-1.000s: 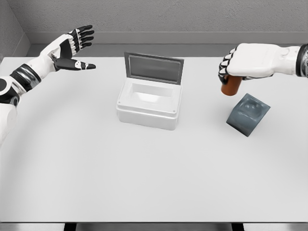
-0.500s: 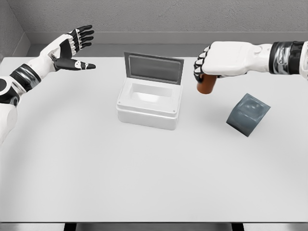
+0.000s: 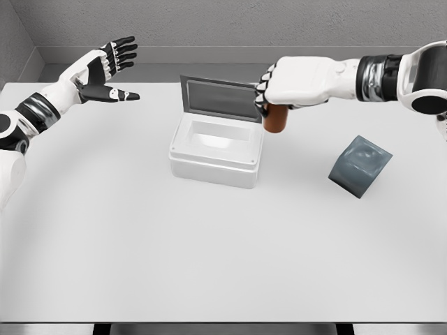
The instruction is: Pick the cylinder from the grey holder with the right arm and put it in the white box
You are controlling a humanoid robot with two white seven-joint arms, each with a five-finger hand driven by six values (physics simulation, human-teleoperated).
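A: Where was the small rust-brown cylinder (image 3: 276, 120) at that moment?

B: It hung under the right robot hand (image 3: 293, 85), gripped at its top. The dark fingers (image 3: 264, 89) were curled down around its upper end, so only the lower part of the cylinder showed below the white palm.

A: And relative to the white rectangular box (image 3: 216, 149)?

B: It was at the box's right rim, just beside the right end of the raised grey lid (image 3: 223, 98). The cylinder stood roughly upright, lifted above the pale grey desk (image 3: 209, 258). Whether its bottom was directly over the box's cavity or just outside the rim, I could not tell.

A: What about the dark grey block-shaped holder (image 3: 360, 165)?

B: It sat on the desk, tilted on one corner, well apart from the cylinder, lower and to the right of the right robot hand. Its dished top face showed.

A: The other arm?

B: The left robot hand (image 3: 105, 73) was held up near the far left corner of the desk, fingers spread wide, gripping nothing, well apart from the box.
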